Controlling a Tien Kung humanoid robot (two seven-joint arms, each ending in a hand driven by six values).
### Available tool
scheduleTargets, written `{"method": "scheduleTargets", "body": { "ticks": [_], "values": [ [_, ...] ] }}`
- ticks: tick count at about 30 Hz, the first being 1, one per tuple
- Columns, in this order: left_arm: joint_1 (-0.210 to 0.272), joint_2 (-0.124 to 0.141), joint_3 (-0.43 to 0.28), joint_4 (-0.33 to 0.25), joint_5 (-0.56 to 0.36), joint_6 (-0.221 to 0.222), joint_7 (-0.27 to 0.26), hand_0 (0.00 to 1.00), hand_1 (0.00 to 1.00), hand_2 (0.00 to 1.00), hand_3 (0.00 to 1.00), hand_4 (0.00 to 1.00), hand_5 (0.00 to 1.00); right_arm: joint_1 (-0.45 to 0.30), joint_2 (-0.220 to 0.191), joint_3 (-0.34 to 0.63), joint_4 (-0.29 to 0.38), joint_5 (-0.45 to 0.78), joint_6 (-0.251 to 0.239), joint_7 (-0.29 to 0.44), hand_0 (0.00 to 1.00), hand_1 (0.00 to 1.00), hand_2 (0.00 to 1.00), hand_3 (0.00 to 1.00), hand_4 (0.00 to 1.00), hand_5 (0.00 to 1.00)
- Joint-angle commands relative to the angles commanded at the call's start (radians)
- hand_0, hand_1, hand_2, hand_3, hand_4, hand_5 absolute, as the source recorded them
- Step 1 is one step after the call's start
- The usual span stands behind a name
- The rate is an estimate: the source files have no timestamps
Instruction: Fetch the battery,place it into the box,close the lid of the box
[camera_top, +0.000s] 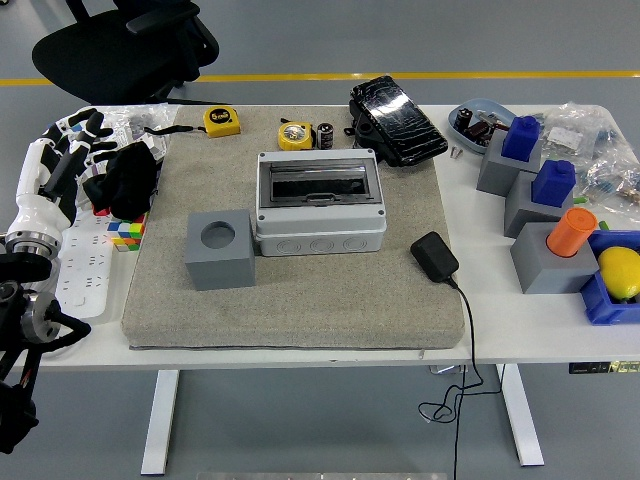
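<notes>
1. Your white table (520, 330), carrying everything listed below.
2. Your grey felt mat (300, 290), laid across the table's middle.
3. Grey plastic junction box (319, 204) on the mat's centre; you can see its dark interior through the frame on top.
4. Black rectangular lid-like panel (398, 120), tilted at the mat's far right corner, behind the box.
5. Grey cube block with a round hole (219, 248), touching the box's left front corner.
6. Your left hand (62, 160), white and black, held at the table's left edge above a white power strip (85, 265); its fingers are spread loosely and grasp nothing.
7. Black power adapter (435, 257) with cable, near the mat's right edge.
8. Two yellow tape measures (222, 120), beyond the box.
9. Small black cylindrical battery (326, 135), upright just beside the right-hand tape measure, behind the box and apart from it.
</notes>
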Motion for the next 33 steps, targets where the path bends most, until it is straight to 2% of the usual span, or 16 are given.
{"method": "scheduleTargets", "body": {
  "ticks": [8, 14, 33],
  "values": [
    [-0.01, -0.004, 0.007, -0.006, -0.001, 0.0, 0.001, 0.52, 0.537, 0.549, 0.679, 0.998, 0.543, 0.001, -0.005, -0.01, -0.001, 0.005, 0.001, -0.005, 0.578, 0.627, 0.657, 0.554, 0.946, 0.5],
    [-0.014, 0.003, -0.002, -0.007, 0.0, 0.001, 0.0, 0.521, 0.543, 0.553, 0.681, 0.998, 0.548, 0.005, -0.003, 0.023, 0.008, -0.025, 0.001, 0.0, 0.578, 0.628, 0.656, 0.552, 0.944, 0.5],
    [-0.01, 0.001, 0.0, -0.003, 0.004, 0.0, 0.0, 0.517, 0.534, 0.547, 0.681, 0.998, 0.55, 0.003, -0.004, -0.006, 0.003, -0.008, 0.007, -0.015, 0.578, 0.628, 0.656, 0.552, 0.937, 0.495]
  ]
}}
